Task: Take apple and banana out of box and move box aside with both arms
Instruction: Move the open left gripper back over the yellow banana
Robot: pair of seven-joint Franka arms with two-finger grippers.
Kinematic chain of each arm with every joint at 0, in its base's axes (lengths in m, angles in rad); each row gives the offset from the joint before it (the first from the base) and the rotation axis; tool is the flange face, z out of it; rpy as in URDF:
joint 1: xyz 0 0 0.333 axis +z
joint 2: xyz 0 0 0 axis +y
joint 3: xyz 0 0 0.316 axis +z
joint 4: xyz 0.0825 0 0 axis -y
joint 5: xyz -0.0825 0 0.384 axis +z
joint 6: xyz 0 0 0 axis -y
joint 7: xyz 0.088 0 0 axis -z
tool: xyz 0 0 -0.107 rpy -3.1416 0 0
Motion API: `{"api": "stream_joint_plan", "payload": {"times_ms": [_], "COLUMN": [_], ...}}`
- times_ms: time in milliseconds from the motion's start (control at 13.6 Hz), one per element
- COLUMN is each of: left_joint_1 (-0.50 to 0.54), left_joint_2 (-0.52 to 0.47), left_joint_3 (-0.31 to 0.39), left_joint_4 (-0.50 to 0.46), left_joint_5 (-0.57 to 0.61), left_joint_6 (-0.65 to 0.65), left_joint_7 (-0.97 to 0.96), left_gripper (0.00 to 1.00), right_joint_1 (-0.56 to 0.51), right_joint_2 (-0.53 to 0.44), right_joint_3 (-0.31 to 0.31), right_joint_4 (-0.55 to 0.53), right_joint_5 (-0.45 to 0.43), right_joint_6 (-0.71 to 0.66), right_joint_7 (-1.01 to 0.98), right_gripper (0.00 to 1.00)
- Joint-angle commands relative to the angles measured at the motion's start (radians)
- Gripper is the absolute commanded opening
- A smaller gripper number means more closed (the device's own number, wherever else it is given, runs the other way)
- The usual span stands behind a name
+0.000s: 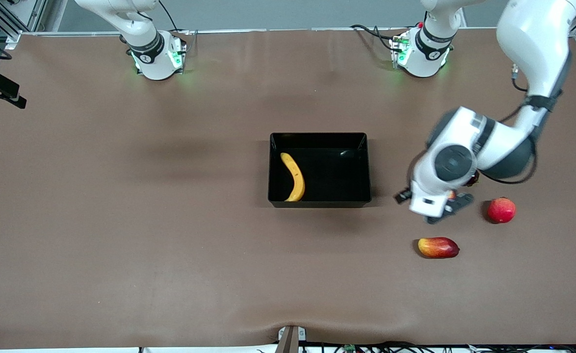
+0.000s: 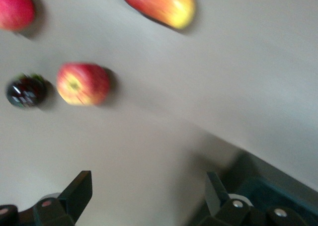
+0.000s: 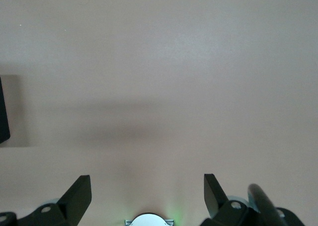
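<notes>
You have the apple (image 2: 82,83) out on the table beside the box (image 1: 319,201) toward the left arm's end, beneath the released left gripper (image 2: 146,191); the banana (image 1: 294,177) remains in the box, unmoved, and the right gripper (image 3: 147,193) waits released.

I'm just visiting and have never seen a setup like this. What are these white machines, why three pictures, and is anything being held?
They are two robot arms bolted to a brown table. The wide picture looks down from a high camera; the other two come from cameras on each arm's wrist. A black box holds a banana. Toward the left arm's end of the table lie a small apple, a round red fruit, a mango-like fruit and a small dark object. The left gripper hangs open above the table near the apple, holding nothing. The right gripper waits, open and empty.
</notes>
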Motion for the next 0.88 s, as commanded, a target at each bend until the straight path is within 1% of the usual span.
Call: {"api": "stream_joint_plan", "payload": {"times_ms": [0,147,220,293,366,513,806], "left_joint_1": [-0.111,-0.252,-0.329,-0.38,-0.4,-0.42,-0.437], "left_joint_2": [0.032,0.098,0.123,0.149,0.181,0.248,0.33], "left_joint_3": [-0.022,-0.013,0.007,0.039,0.045,0.049,0.055], "left_joint_4": [0.035,0.087,0.096,0.096,0.096,0.092,0.088], "left_joint_5": [-0.008,0.004,0.043,0.098,0.108,0.124,0.124], "left_joint_6": [-0.013,-0.002,0.013,0.032,0.071,0.205,0.262], "left_joint_7": [-0.061,-0.078,-0.079,-0.082,-0.081,-0.075,-0.069], "left_gripper": [1.0,1.0,1.0,1.0,1.0,1.0,1.0], "right_joint_1": [-0.021,-0.022,-0.022,-0.022,-0.021,-0.024,-0.022], "right_joint_2": [-0.014,-0.011,-0.011,-0.011,-0.009,0.003,0.003], "right_joint_3": [0.014,0.014,0.014,0.015,0.014,0.015,0.015], "right_joint_4": [-0.01,-0.01,-0.008,-0.008,-0.007,0.012,0.012], "right_joint_5": [0.013,0.013,0.013,0.013,0.005,0.002,0.002], "right_joint_6": [0.002,0.002,0.002,0.002,0.002,0.002,0.001], "right_joint_7": [-0.007,-0.007,-0.008,-0.007,-0.008,-0.008,-0.008], "right_gripper": [1.0,1.0,1.0,1.0,1.0,1.0,1.0]}}
